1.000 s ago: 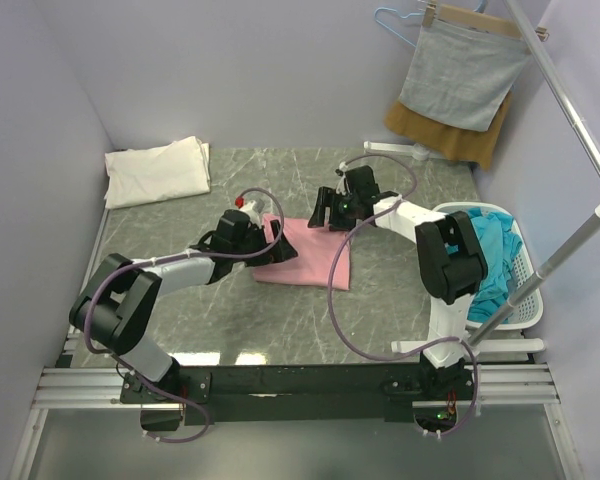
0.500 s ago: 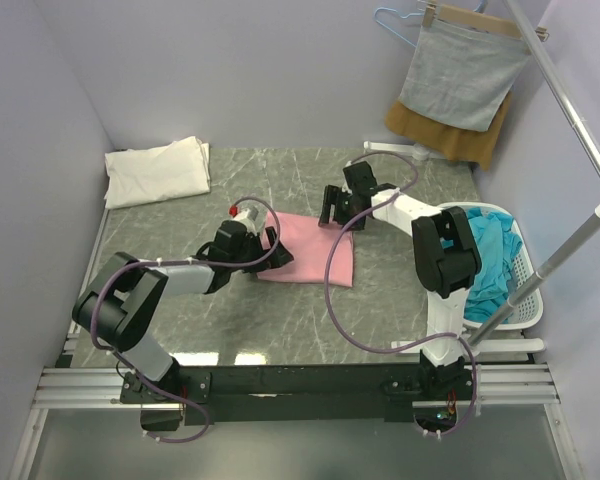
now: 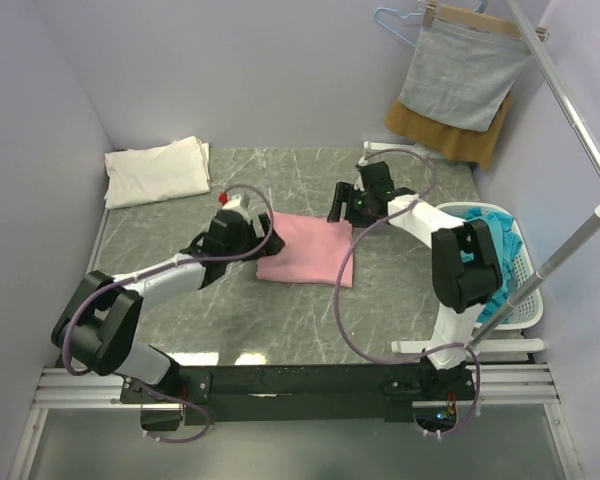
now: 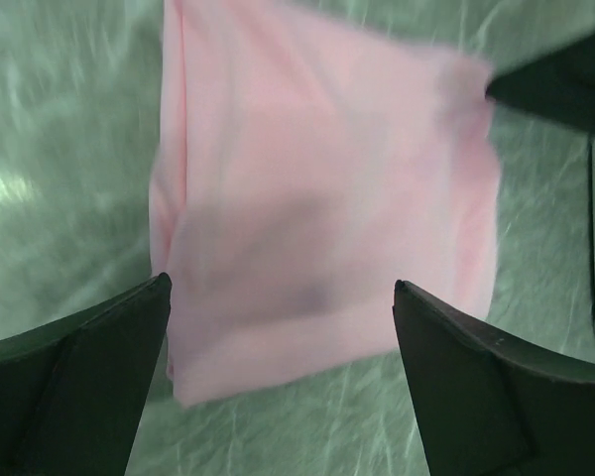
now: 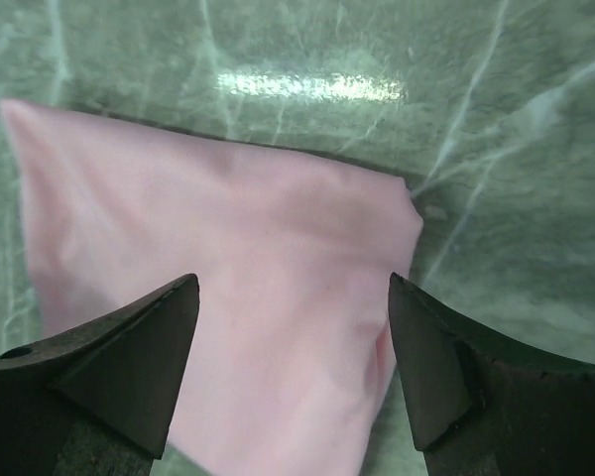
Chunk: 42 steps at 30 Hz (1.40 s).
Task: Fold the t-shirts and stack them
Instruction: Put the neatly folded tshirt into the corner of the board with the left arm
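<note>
Cream-white t-shirt (image 3: 158, 171): folded, at the table's (image 3: 310, 180) 10 o'clock corner.
Left gripper (image 4: 280, 288): fingers spread wide, empty, at the pink t-shirt's (image 3: 302, 250) 9 o'clock edge.
Pink t-shirt: folded flat, mid-table (the left wrist view is blurred).
Right gripper (image 5: 293, 283): fingers wide, holding nothing, above its 1 o'clock corner.
Teal t-shirts (image 3: 498, 228): heaped in the basket (image 3: 525, 262) at 3 o'clock.

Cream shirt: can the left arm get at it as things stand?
Probably yes. The left gripper is open and holds nothing, and only table shows between it and the cream shirt, on that arm's side.
</note>
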Available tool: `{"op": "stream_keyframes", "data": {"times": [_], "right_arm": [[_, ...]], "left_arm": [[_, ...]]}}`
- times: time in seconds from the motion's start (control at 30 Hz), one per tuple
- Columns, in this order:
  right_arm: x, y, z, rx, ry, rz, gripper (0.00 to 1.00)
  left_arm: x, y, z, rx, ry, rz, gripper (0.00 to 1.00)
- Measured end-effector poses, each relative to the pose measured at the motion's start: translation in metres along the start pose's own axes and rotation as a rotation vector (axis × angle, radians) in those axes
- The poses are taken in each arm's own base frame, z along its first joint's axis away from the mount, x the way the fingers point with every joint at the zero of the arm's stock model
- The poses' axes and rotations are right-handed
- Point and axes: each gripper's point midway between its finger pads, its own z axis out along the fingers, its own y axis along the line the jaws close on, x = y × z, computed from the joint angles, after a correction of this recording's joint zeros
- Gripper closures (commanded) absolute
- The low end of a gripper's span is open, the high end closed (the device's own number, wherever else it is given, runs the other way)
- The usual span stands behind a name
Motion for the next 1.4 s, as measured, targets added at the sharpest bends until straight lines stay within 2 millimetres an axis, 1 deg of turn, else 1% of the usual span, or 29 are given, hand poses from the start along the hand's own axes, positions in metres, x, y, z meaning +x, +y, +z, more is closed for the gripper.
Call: {"op": "stream_keyframes", "data": {"times": [0.03, 0.13, 0.2, 0.23, 0.27, 0.33, 0.4, 0.5, 0.53, 0.6, 0.67, 0.7, 0.77, 0.83, 0.93, 1.0, 1.1, 1.2, 1.33, 1.4], "right_arm": [[-0.004, 0.003, -0.007, -0.010, -0.018, -0.003, 0.17], [-0.019, 0.011, -0.031, -0.035, -0.074, -0.015, 0.17], [-0.025, 0.017, -0.043, -0.050, -0.102, -0.027, 0.17], [-0.027, 0.018, -0.047, -0.055, -0.112, -0.031, 0.17], [-0.027, 0.019, -0.051, -0.058, -0.118, -0.036, 0.17], [-0.018, 0.016, -0.054, -0.055, -0.108, -0.035, 0.16], [-0.007, 0.011, -0.053, -0.046, -0.087, -0.029, 0.17], [0.015, 0.000, -0.048, -0.023, -0.036, -0.017, 0.16], [0.022, -0.005, -0.047, -0.015, -0.020, -0.012, 0.17], [0.031, -0.010, -0.045, -0.004, 0.003, -0.005, 0.17], [0.035, -0.013, -0.044, 0.000, 0.014, -0.001, 0.17], [0.036, -0.013, -0.044, 0.000, 0.017, 0.000, 0.17], [0.038, -0.014, -0.043, -0.001, 0.019, 0.007, 0.17], [0.040, -0.014, -0.043, 0.000, 0.024, 0.020, 0.16], [0.042, -0.015, -0.042, 0.002, 0.026, 0.038, 0.16], [0.044, -0.015, -0.041, 0.004, 0.031, 0.048, 0.16], [0.046, -0.016, -0.041, 0.007, 0.037, 0.056, 0.16], [0.047, -0.016, -0.041, 0.008, 0.039, 0.060, 0.16], [0.051, -0.020, -0.038, 0.015, 0.052, 0.067, 0.16], [0.054, -0.023, -0.034, 0.023, 0.066, 0.075, 0.16]], "left_arm": [[-0.013, -0.005, 0.000, -0.010, -0.023, 0.008, 0.00], [-0.060, -0.025, -0.001, -0.024, -0.115, 0.037, 0.01], [-0.080, -0.031, 0.002, -0.029, -0.143, 0.051, 0.01], [-0.086, -0.033, 0.007, -0.027, -0.144, 0.058, 0.00], [-0.087, -0.028, 0.015, -0.034, -0.134, 0.059, 0.01], [-0.080, -0.010, 0.026, -0.064, -0.092, 0.052, 0.01], [-0.064, 0.020, 0.036, -0.122, -0.033, 0.043, 0.01], [-0.049, 0.053, 0.036, -0.197, 0.021, 0.035, 0.00], [-0.048, 0.059, 0.034, -0.211, 0.027, 0.036, 0.00], [-0.054, 0.068, 0.033, -0.225, 0.019, 0.045, 0.01], [-0.057, 0.073, 0.032, -0.226, 0.016, 0.051, 0.00], [-0.058, 0.074, 0.031, -0.223, 0.016, 0.055, 0.02], [-0.059, 0.076, 0.031, -0.209, 0.021, 0.057, 0.08], [-0.057, 0.074, 0.031, -0.180, 0.031, 0.065, 0.08], [-0.047, 0.067, 0.033, -0.117, 0.068, 0.068, 0.06], [-0.039, 0.063, 0.038, -0.081, 0.096, 0.064, 0.07], [-0.021, 0.063, 0.045, -0.039, 0.154, 0.053, 0.09], [-0.019, 0.054, 0.046, 0.026, 0.163, 0.055, 0.12], [-0.009, 0.042, 0.049, 0.121, 0.194, 0.054, 0.19], [-0.003, 0.035, 0.051, 0.174, 0.213, 0.053, 0.20]]}}
